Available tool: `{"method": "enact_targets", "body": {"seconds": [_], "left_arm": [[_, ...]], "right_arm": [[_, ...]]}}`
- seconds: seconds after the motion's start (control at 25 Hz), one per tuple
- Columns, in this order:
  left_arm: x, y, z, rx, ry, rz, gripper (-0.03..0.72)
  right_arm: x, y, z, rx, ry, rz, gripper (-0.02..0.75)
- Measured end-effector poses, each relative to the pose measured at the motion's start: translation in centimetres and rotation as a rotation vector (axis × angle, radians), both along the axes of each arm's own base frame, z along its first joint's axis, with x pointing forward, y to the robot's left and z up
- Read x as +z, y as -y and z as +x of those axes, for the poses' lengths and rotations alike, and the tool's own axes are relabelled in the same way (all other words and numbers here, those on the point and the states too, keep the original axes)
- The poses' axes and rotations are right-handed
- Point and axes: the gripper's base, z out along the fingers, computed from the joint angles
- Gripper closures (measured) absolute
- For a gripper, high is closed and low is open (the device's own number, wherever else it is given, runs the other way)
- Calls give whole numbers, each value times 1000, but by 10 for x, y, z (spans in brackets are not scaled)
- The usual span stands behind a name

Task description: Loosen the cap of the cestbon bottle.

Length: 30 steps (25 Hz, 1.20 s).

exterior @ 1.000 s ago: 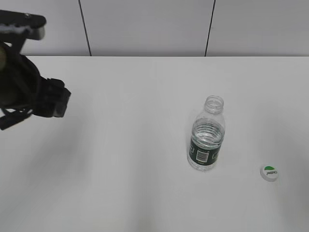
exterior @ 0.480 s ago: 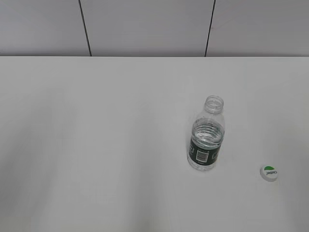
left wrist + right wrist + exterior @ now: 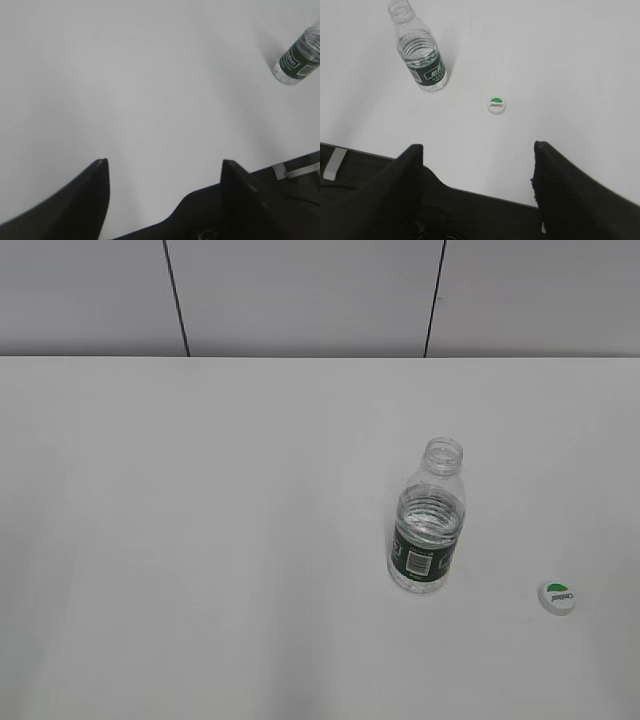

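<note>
Cestbon bottle: the cestbon bottle (image 3: 429, 524) stands upright on the white tabletop (image 3: 220, 540), right of centre in the exterior view. Clear ribbed body, dark green label band low on the body, white print and a barcode panel facing the camera.
Bottle mouth: open; threaded neck bare, nothing seated on it.
Cap: the cap (image 3: 558, 597) lies flat on the tabletop, green half-circle mark upward, to the right of the bottle and slightly nearer the camera. Apart from the bottle, not touching it.
Right wrist view: bottle (image 3: 420, 52) at upper left, cap (image 3: 496, 105) nearer the centre, bare tabletop between the two.
Right pincer: the right pincer (image 3: 479, 150) sits at the bottom of its own view, both dark fingers set well apart with nothing between them. It is above the near edge of the tabletop, clear of both cap and bottle.
Left wrist view: bottle (image 3: 300, 56) at the far upper right corner, partly cut off by the frame edge; cap not seen here.
Left pincer: the left pincer (image 3: 165, 167) shows two dark fingers spread apart, gap empty, white tabletop visible between them. Well apart from the bottle.
Exterior view, arms: neither arm appears in it.
Background: pale wall panels (image 3: 300, 295) with dark vertical seams behind the tabletop.
</note>
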Motion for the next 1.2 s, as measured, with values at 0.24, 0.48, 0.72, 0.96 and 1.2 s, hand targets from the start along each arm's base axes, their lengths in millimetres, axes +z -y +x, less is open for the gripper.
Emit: {"method": "enact_targets", "body": {"seconds": [0.24, 0.48, 0.72, 0.96, 1.2], "left_arm": [[-14, -14, -21, -42, 64, 0, 169], [-24, -22, -32, -77, 134, -1, 174], [-25, -21, -31, -90, 173, -7, 175], [-25, -21, -31, -92, 176, -7, 175], [-25, -21, -31, -92, 177, -7, 175]], "right_arm": [[-29, 2, -14, -2, 21, -1, 220], [-44, 5, -17, -3, 96, -36, 220], [-46, 6, -10, -20, 164, -39, 222], [-48, 6, -8, -23, 172, -39, 222], [-48, 6, -8, -22, 174, -41, 222]]}}
